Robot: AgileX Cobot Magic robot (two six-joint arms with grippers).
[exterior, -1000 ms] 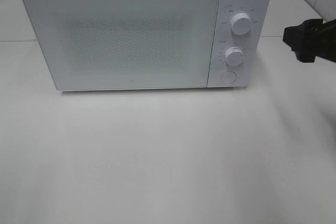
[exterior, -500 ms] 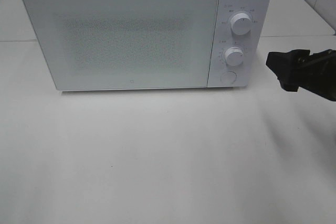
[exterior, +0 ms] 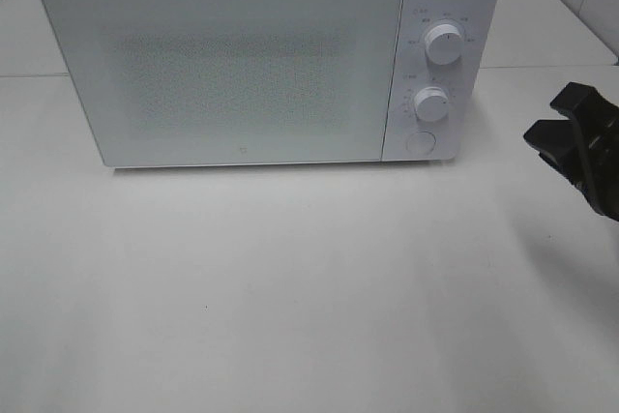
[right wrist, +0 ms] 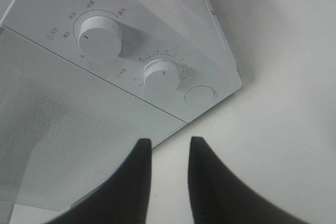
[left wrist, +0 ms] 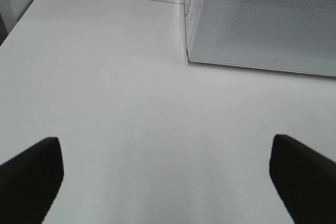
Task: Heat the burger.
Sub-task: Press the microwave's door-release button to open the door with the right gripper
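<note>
Microwave (exterior: pixel 242 65) fills the upper frame, door shut; burger not in sight. Right gripper (exterior: pixel 559 115) at the right edge, beyond the panel (exterior: pixel 462 113), fingers narrowly apart, empty. Left gripper (left wrist: pixel 164 139) spread wide over the table (left wrist: pixel 105 77).

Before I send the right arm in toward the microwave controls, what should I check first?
1. door shut: ok.
2. burger inside: cannot tell, the door hides it; none shows on the table.
3. right gripper empty, fingers slightly apart: ok.
4. path from it to the lower knob free: ok.
5. left gripper open, empty, away from the door: ok.
</note>
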